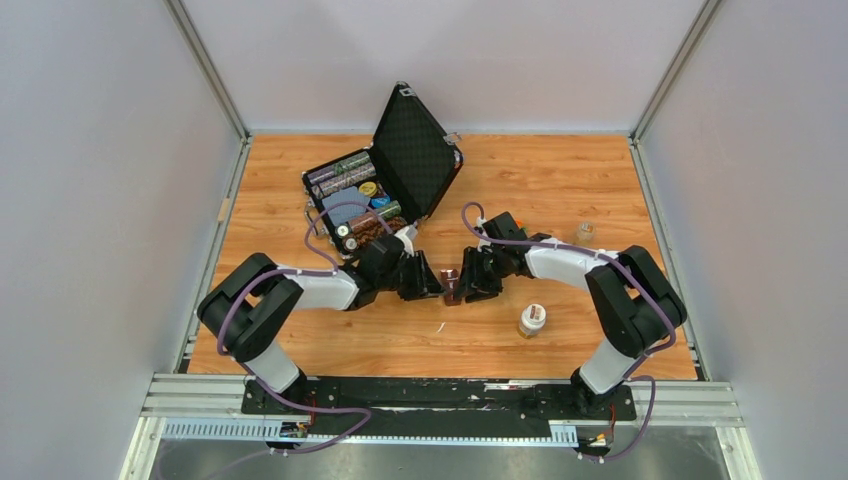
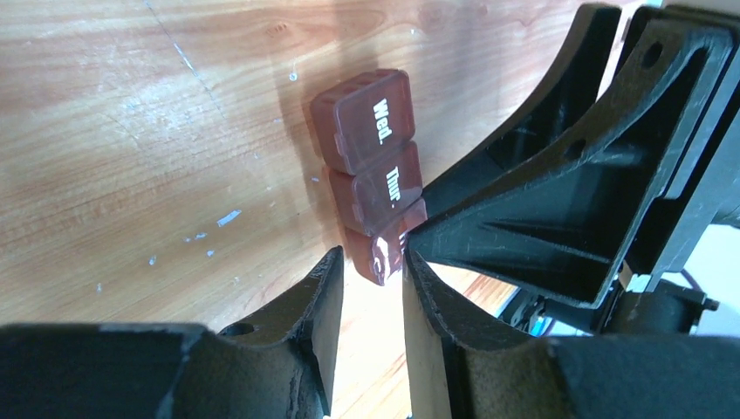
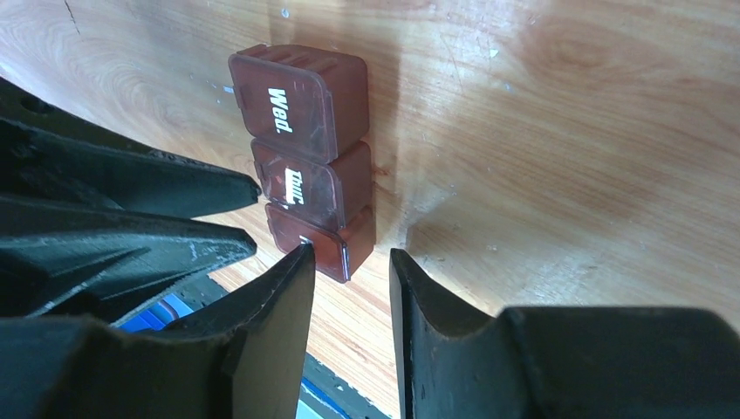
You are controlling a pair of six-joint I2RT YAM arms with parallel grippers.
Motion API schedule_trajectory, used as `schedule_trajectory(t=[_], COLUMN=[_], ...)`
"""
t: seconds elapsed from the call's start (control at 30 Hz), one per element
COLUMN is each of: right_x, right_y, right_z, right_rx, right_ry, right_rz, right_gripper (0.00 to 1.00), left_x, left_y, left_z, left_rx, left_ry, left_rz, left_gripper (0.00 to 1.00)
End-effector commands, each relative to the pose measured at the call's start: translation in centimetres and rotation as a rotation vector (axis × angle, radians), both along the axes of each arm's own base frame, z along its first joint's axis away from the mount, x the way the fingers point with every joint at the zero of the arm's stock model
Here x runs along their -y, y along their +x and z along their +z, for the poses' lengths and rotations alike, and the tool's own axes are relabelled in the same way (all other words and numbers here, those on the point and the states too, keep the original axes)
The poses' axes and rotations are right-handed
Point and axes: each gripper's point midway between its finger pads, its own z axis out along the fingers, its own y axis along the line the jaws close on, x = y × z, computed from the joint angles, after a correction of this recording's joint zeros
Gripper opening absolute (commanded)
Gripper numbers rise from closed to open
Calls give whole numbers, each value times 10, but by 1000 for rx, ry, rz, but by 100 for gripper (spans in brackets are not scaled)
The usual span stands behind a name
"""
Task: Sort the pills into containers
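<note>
Between the tips of the left pincer (image 2: 373, 256) sits the end compt. of the containers (image 2: 371, 148), a brown three-compt. strip. Jaws stand only narrowly apart; can't tell if they pinch it or just bracket it. The right pincer (image 3: 351, 251) meets the same end from the opposite side, jaws parted w/ bare tabletop (image 3: 558, 131) showing btwn strip corner and outer finger, so nothing looks clamped there, though one finger seems to touch that compt. Prob. reason for the double approach: one side steadies the strip while the other works a lid, since lids look shut and no pills can go in yet. Beyond both sets of tips the strip lies flat, lids up, "Thur." then "Wed." farthest. Both arms reach fwd and inward, elbows out, forearms low, wrists facing each other. Near the right pincer stands a small bottle (image 1: 532, 320); well beyond the left pincer, an open black case (image 1: 385, 185).
</note>
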Motion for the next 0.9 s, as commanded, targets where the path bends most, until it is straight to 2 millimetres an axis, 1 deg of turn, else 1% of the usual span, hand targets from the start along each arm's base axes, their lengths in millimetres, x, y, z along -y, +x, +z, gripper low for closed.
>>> schedule_trajectory(t=[0.0,0.1,0.27,0.3,0.4,0.5,0.63,0.7,0.77,0.83,0.87], right_x=[5,5,4,3,2,2,3,2,1,-2,-4], right_y=[6,5,5,6,7,7,5,6,7,11,15], right_z=[-14,-14,-14,-13,-13,-14,-15,-14,-10,0,8], right_rx=[8,2,-4,-5,-5,-9,-18,-17,-6,13,30], right_ry=[-56,-56,-47,-44,-42,-43,-44,-40,-32,-19,-10], right_rz=[-38,-46,-55,-61,-65,-67,-72,-71,-70,-70,-70], right_gripper=[37,37,36,36,36,36,36,36,36,37,37], left_x=[8,10,11,9,8,1,-7,-7,-6,-3,-1], left_y=[-2,-4,-2,-3,-3,-5,-7,-7,-4,-1,2], left_z=[11,4,0,-4,-11,-22,-29,-27,-20,-9,-3], left_rx=[90,66,51,41,32,5,-19,-15,3,21,32], left_ry=[-17,-12,-6,8,32,81,112,114,111,104,103], left_rz=[-75,-78,-64,-64,-69,-51,-27,-24,-27,-31,-32], left_gripper=[37,36,32,30,28,23,19,19,20,22,24])
